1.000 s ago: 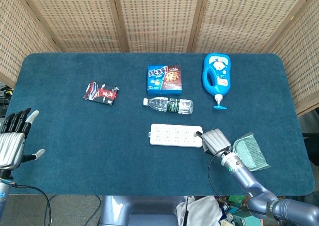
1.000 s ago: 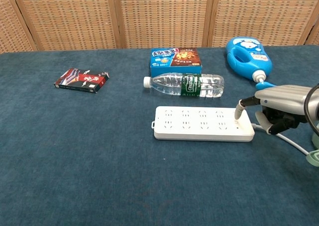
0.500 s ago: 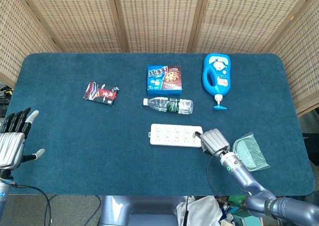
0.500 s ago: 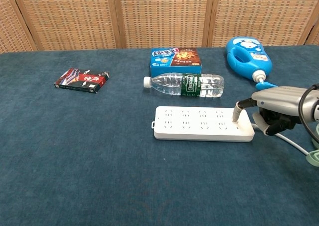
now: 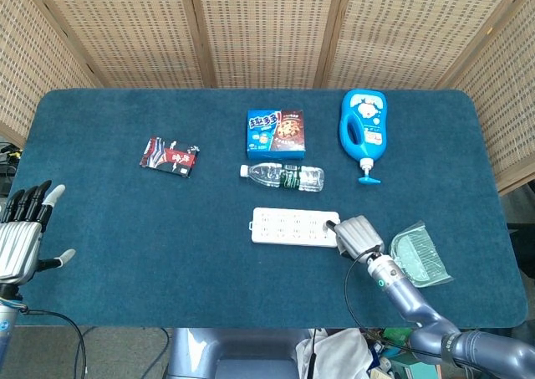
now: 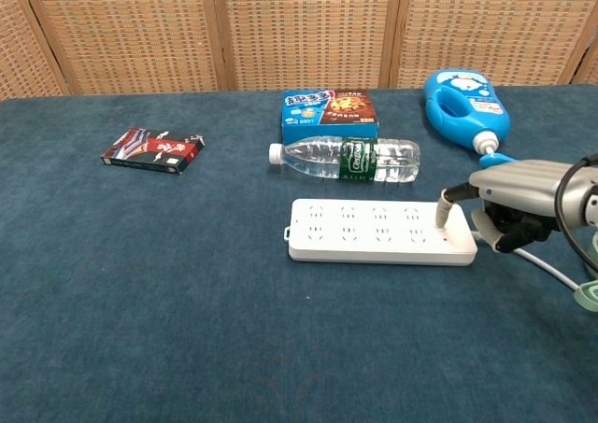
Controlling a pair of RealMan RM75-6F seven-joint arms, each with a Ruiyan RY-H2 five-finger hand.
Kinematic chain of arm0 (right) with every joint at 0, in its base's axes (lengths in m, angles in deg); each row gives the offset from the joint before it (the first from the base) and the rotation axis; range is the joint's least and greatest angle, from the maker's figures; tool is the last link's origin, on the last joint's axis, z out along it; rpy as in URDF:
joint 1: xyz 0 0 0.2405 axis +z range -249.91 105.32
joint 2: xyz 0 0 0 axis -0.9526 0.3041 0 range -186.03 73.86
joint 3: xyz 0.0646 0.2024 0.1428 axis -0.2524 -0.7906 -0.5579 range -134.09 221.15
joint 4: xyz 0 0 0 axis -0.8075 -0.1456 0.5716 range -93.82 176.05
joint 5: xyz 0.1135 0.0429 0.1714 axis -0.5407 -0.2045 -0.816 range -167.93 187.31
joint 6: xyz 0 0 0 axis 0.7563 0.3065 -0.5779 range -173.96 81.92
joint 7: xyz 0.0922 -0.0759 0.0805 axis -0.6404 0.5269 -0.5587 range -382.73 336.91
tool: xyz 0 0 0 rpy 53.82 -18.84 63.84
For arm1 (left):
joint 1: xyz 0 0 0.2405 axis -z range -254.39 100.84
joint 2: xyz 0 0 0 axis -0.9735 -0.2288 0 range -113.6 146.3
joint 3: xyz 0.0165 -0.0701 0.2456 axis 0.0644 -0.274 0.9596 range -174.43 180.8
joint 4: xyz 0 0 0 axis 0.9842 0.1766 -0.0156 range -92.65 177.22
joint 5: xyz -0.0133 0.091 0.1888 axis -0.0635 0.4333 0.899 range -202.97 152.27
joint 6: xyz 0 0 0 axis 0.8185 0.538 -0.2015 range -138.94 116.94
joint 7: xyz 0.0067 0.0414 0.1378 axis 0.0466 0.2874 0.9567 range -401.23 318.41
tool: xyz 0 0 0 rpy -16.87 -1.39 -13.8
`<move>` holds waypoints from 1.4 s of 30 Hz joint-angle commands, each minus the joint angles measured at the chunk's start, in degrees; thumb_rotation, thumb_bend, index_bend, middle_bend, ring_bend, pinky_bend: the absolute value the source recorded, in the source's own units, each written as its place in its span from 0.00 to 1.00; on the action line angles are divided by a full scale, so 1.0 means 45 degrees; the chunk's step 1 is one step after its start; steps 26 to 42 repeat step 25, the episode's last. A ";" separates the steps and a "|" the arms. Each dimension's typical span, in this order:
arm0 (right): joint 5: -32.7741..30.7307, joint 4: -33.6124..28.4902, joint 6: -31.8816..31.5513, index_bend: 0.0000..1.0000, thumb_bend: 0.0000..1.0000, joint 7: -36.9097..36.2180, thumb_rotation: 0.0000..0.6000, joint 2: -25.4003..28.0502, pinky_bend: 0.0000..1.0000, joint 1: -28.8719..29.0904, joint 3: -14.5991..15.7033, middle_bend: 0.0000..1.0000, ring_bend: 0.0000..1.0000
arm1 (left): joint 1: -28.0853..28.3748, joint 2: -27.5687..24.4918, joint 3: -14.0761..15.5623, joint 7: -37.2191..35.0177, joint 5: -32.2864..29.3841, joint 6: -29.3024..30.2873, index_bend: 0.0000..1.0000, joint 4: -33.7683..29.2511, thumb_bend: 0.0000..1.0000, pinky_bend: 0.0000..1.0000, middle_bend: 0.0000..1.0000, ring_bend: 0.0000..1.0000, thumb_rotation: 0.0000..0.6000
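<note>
Fingers of the right hand (image 6: 509, 204) reach out over the right end of the power strip (image 6: 378, 231), one fingertip (image 6: 445, 208) pressing down on its top face near that end while the rest curl under by the cord; nothing is held in it. In the head view the same hand (image 5: 358, 236) sits at the strip's (image 5: 294, 227) right end, well back from the front edge of the blue tabletop (image 5: 125, 220).

Just behind the strip lies a water bottle (image 6: 348, 157) on its side, cap to the left, and behind that a cookie box (image 6: 331, 109) lying flat. A blue jug (image 6: 463, 104) lies to the right of the box, spout toward the hand. A small red packet (image 6: 152, 149) rests well apart on the left. A green mesh piece (image 5: 420, 256) lies just right of the right forearm.

At the far left edge the left hand (image 5: 23, 237) is held raised above the tabletop, fingers straight and spread, holding nothing.
</note>
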 commanded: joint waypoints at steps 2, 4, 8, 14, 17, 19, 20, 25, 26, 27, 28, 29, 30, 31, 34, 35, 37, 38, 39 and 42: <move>0.1204 -0.1167 -0.1339 0.28 0.85 -0.1158 1.00 0.0805 1.00 -0.0355 -0.0435 1.00 0.98 | 0.0016 -0.0011 0.0007 -0.0012 -0.0010 -0.0045 0.00 -0.0002 0.00 0.00 0.00 0.00 1.00; 0.1937 -0.1848 -0.2253 0.28 0.85 -0.1873 1.00 0.1354 1.00 -0.0641 -0.0644 1.00 0.98 | 0.0012 -0.0029 0.0022 -0.0042 0.0023 -0.0048 0.00 -0.0011 0.00 0.00 0.00 0.00 1.00; 0.3945 -0.2257 -0.4710 0.28 0.71 -0.3924 1.00 0.2054 0.99 -0.1607 -0.0606 0.95 0.93 | -0.0037 -0.0097 0.0061 -0.0155 0.0144 0.0019 0.00 -0.0051 0.00 0.00 0.00 0.00 1.00; 0.4942 -0.1147 -0.7064 0.02 0.00 -0.3846 1.00 0.2690 0.15 -0.3396 0.0298 0.06 0.03 | -0.0179 -0.0195 0.0197 -0.0284 0.0326 0.0133 0.00 -0.0058 0.00 0.00 0.00 0.00 1.00; 0.4794 -0.0845 -0.7537 0.00 0.00 -0.3511 1.00 0.2710 0.00 -0.3984 0.0515 0.00 0.00 | -0.0260 -0.0213 0.0261 -0.0292 0.0365 0.0198 0.00 -0.0023 0.00 0.00 0.00 0.00 1.00; 0.4684 -0.0592 -0.7755 0.00 0.00 -0.3363 1.00 0.2668 0.00 -0.4325 0.0653 0.00 0.00 | -0.0315 -0.0211 0.0292 -0.0256 0.0387 0.0263 0.00 0.0013 0.00 0.00 0.00 0.00 1.00; 0.4476 -0.0371 -0.7894 0.00 0.00 -0.3242 1.00 0.2621 0.00 -0.4655 0.0786 0.00 0.00 | -0.0370 -0.0205 0.0342 -0.0239 0.0409 0.0304 0.00 0.0041 0.00 0.00 0.00 0.00 1.00; 0.4145 -0.0165 -0.8278 0.00 0.00 -0.3066 1.00 0.2385 0.00 -0.5219 0.0757 0.00 0.00 | -0.0477 -0.0160 0.0446 -0.0191 0.0543 0.0401 0.00 0.0085 0.00 0.00 0.00 0.00 1.00; 0.4145 -0.0165 -0.8278 0.00 0.00 -0.3066 1.00 0.2385 0.00 -0.5219 0.0757 0.00 0.00 | -0.0477 -0.0160 0.0446 -0.0191 0.0543 0.0401 0.00 0.0085 0.00 0.00 0.00 0.00 1.00; 0.4145 -0.0165 -0.8278 0.00 0.00 -0.3066 1.00 0.2385 0.00 -0.5219 0.0757 0.00 0.00 | -0.0477 -0.0160 0.0446 -0.0191 0.0543 0.0401 0.00 0.0085 0.00 0.00 0.00 0.00 1.00; 0.4145 -0.0165 -0.8278 0.00 0.00 -0.3066 1.00 0.2385 0.00 -0.5219 0.0757 0.00 0.00 | -0.0477 -0.0160 0.0446 -0.0191 0.0543 0.0401 0.00 0.0085 0.00 0.00 0.00 0.00 1.00; 0.4145 -0.0165 -0.8278 0.00 0.00 -0.3066 1.00 0.2385 0.00 -0.5219 0.0757 0.00 0.00 | -0.0477 -0.0160 0.0446 -0.0191 0.0543 0.0401 0.00 0.0085 0.00 0.00 0.00 0.00 1.00; 0.4145 -0.0165 -0.8278 0.00 0.00 -0.3066 1.00 0.2385 0.00 -0.5219 0.0757 0.00 0.00 | -0.0477 -0.0160 0.0446 -0.0191 0.0543 0.0401 0.00 0.0085 0.00 0.00 0.00 0.00 1.00; 0.4145 -0.0165 -0.8278 0.00 0.00 -0.3066 1.00 0.2385 0.00 -0.5219 0.0757 0.00 0.00 | -0.0477 -0.0160 0.0446 -0.0191 0.0543 0.0401 0.00 0.0085 0.00 0.00 0.00 0.00 1.00; 0.4145 -0.0165 -0.8278 0.00 0.00 -0.3066 1.00 0.2385 0.00 -0.5219 0.0757 0.00 0.00 | -0.0477 -0.0160 0.0446 -0.0191 0.0543 0.0401 0.00 0.0085 0.00 0.00 0.00 0.00 1.00; 0.4145 -0.0165 -0.8278 0.00 0.00 -0.3066 1.00 0.2385 0.00 -0.5219 0.0757 0.00 0.00 | -0.0477 -0.0160 0.0446 -0.0191 0.0543 0.0401 0.00 0.0085 0.00 0.00 0.00 0.00 1.00; 0.4145 -0.0165 -0.8278 0.00 0.00 -0.3066 1.00 0.2385 0.00 -0.5219 0.0757 0.00 0.00 | -0.0477 -0.0160 0.0446 -0.0191 0.0543 0.0401 0.00 0.0085 0.00 0.00 0.00 0.00 1.00; 0.4145 -0.0165 -0.8278 0.00 0.00 -0.3066 1.00 0.2385 0.00 -0.5219 0.0757 0.00 0.00 | -0.0477 -0.0160 0.0446 -0.0191 0.0543 0.0401 0.00 0.0085 0.00 0.00 0.00 0.00 1.00; 0.4145 -0.0165 -0.8278 0.00 0.00 -0.3066 1.00 0.2385 0.00 -0.5219 0.0757 0.00 0.00 | -0.0477 -0.0160 0.0446 -0.0191 0.0543 0.0401 0.00 0.0085 0.00 0.00 0.00 0.00 1.00; 0.4145 -0.0165 -0.8278 0.00 0.00 -0.3066 1.00 0.2385 0.00 -0.5219 0.0757 0.00 0.00 | -0.0477 -0.0160 0.0446 -0.0191 0.0543 0.0401 0.00 0.0085 0.00 0.00 0.00 0.00 1.00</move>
